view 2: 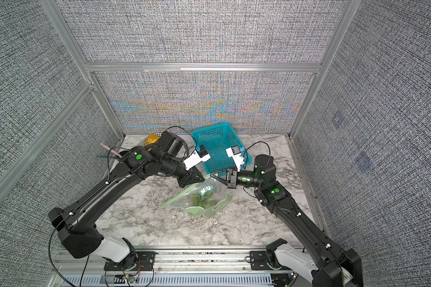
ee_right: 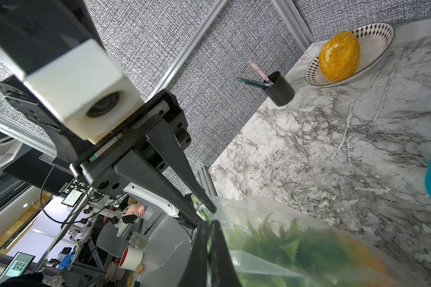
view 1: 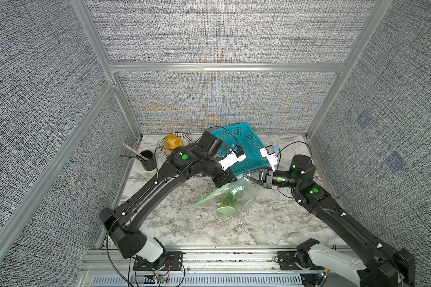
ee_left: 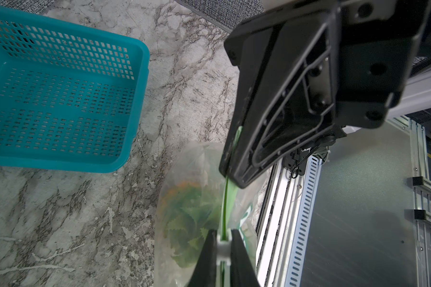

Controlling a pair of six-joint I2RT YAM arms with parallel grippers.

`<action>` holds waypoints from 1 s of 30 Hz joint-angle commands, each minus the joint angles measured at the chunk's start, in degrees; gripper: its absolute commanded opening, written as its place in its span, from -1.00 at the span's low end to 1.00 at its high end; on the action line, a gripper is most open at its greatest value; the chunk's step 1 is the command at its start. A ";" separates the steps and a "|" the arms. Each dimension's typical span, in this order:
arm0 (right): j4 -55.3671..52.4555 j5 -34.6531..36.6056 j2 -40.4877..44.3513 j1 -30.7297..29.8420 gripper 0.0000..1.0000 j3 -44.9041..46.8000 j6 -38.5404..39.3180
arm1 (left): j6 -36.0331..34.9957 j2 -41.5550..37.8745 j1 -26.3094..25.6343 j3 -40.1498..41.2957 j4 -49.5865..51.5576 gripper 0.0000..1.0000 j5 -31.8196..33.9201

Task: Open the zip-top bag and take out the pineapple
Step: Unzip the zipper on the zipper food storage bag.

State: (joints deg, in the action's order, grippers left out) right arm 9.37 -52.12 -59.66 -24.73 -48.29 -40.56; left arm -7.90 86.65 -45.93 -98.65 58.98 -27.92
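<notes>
The clear zip-top bag (view 1: 237, 207) (view 2: 217, 206) lies mid-table, its far end lifted. The pineapple (view 1: 228, 198) (ee_left: 184, 213) (ee_right: 284, 241) shows through the plastic as spiky green leaves with a little orange body. My left gripper (view 1: 234, 177) (ee_left: 223, 238) is shut on the pale green zip strip (ee_left: 225, 203) at the raised end. My right gripper (view 1: 244, 174) (ee_right: 209, 223) is shut on the same edge of the bag, right beside the left one, tips almost touching. Most of the pineapple's body is blurred by the plastic.
A teal mesh basket (view 1: 234, 129) (ee_left: 139, 82) stands just behind the grippers. A patterned plate (view 1: 182, 136) at the back left holds an orange-yellow oval bread roll. A black cup (view 1: 147, 160) (ee_right: 280, 89) with pens stands near the left wall.
</notes>
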 commanded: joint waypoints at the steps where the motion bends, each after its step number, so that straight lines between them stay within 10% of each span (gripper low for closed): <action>1: -0.23 2.44 0.42 0.11 -1.00 -0.05 -0.13 | -0.18 -1.00 0.17 0.84 0.40 -0.84 0.38; 30: -0.14 6.30 -2.03 4.90 -1.00 -0.08 -0.39 | 0.85 -10.43 2.66 12.92 2.21 -0.93 2.02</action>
State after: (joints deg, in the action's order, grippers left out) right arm 9.17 -49.47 -61.30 -20.49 -48.34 -41.15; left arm -7.44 77.10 -43.48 -86.37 56.62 -26.46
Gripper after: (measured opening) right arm 0.059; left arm 0.114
